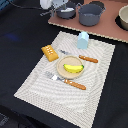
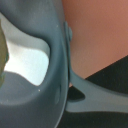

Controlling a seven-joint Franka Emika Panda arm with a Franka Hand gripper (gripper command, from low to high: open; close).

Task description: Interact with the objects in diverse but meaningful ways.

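Observation:
My gripper (image 1: 54, 5) is at the far edge of the exterior view, right over the small grey long-handled pot (image 1: 66, 12). Its fingers do not show clearly. The wrist view is filled by this pot (image 2: 55, 75), very close, with its handle (image 2: 97, 97) reaching out over the black table. A white shape, perhaps the white fish (image 2: 30, 60), lies inside the pot. A yellow banana (image 1: 73, 68) lies on a beige plate (image 1: 63, 70) on the placemat. The orange ridged block (image 1: 49, 52) sits on the placemat's left part. The pale blue carton (image 1: 83, 39) stands at its far edge.
The woven placemat (image 1: 50, 90) also holds an orange-handled fork (image 1: 67, 81) and knife (image 1: 85, 58). A brown board (image 1: 107, 27) at the back carries a larger grey pot (image 1: 91, 15) and a beige bowl (image 1: 123, 18). The table (image 1: 20, 30) is black.

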